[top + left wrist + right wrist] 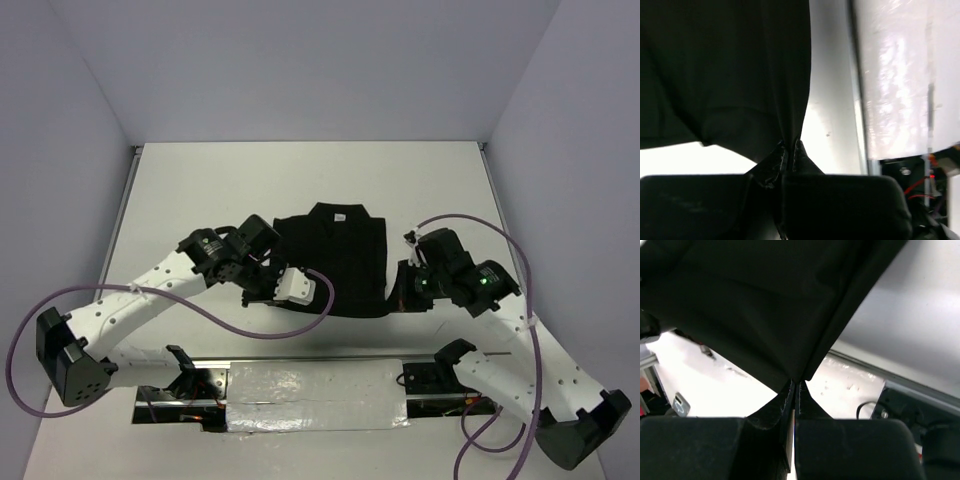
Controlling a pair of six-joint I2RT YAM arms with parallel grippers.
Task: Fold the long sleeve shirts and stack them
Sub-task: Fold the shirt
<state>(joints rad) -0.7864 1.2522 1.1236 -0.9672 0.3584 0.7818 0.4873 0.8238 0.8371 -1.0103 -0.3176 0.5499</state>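
Observation:
One black long sleeve shirt [335, 262] lies in the middle of the white table [300, 175], folded narrow, with its small white tag [339, 217] at the far collar end. My left gripper [264, 290] is shut on the shirt's near left edge. In the left wrist view the fingertips [799, 150] pinch a bunched fold of black cloth [730, 75] held off the table. My right gripper [402, 288] is shut on the near right corner. In the right wrist view the cloth [765, 305] hangs taut from the gripper [796, 386].
A foil-covered strip [320, 396] runs along the table's near edge between the arm bases, and also shows in the left wrist view [895, 75]. Purple cables [200, 310] loop beside each arm. Grey walls close the table in on three sides.

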